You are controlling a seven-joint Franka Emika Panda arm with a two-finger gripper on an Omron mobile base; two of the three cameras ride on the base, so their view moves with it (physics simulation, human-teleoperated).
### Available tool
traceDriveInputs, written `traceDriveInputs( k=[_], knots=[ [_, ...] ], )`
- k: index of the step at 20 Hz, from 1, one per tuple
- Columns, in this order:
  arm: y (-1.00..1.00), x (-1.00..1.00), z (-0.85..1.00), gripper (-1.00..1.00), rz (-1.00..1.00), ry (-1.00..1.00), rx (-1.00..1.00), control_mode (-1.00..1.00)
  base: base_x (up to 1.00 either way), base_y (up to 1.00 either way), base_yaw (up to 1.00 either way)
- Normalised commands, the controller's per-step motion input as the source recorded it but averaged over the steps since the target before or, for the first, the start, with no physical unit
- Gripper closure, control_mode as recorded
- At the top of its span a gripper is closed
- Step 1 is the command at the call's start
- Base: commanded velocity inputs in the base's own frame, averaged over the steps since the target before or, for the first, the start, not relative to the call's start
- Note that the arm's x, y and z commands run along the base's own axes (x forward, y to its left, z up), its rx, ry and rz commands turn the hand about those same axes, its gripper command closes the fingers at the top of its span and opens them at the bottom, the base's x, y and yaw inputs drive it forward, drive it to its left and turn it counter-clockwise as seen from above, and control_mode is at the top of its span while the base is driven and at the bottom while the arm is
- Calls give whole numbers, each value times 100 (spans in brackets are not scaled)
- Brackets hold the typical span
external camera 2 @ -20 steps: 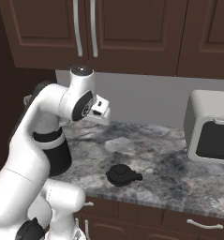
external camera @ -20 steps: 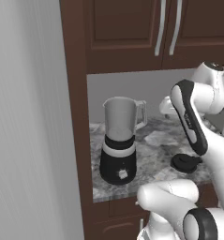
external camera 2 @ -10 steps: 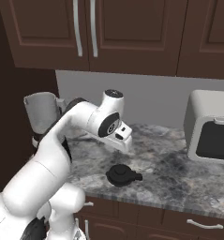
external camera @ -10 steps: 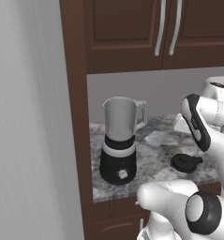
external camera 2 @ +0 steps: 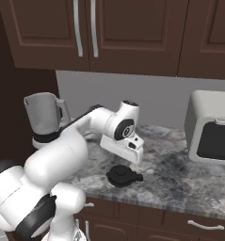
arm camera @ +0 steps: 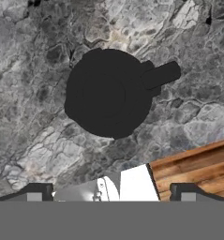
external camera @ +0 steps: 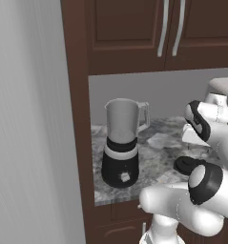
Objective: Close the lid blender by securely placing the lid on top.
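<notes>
Two finger tips sit wide apart at bottom of hand view, gripper (arm camera: 108,194) open w/ nothing held. Lid (arm camera: 108,92) lies flat on the marble counter (arm camera: 33,140), upper centre of hand view, side tab pointing right; blender (external camera: 122,143) at centre-left of left base view, jar mouth uncovered. To do it well: centre over the knob, drop straight, clamp square. Arm bent forward, wrist pitched down above lid (external camera 2: 124,175).

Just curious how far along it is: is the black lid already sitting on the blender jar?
No, the lid lies on the counter, and the blender is open.
</notes>
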Motion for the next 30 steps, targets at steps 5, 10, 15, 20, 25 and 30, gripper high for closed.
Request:
traceDriveInputs(
  k=[5,10,15,20,25,30],
  knots=[
    [0,10,-42,-100,0,3,0,-100,0,0,0],
    [0,16,-25,-100,2,3,0,-100,0,0,0],
    [0,18,-14,-100,2,0,1,-100,0,0,0],
    [0,6,-24,-100,2,0,3,-100,0,0,0],
    [4,0,-29,-100,0,0,0,-100,0,0,0],
    [16,0,-21,-100,0,0,0,-100,0,0,0]
  ],
)
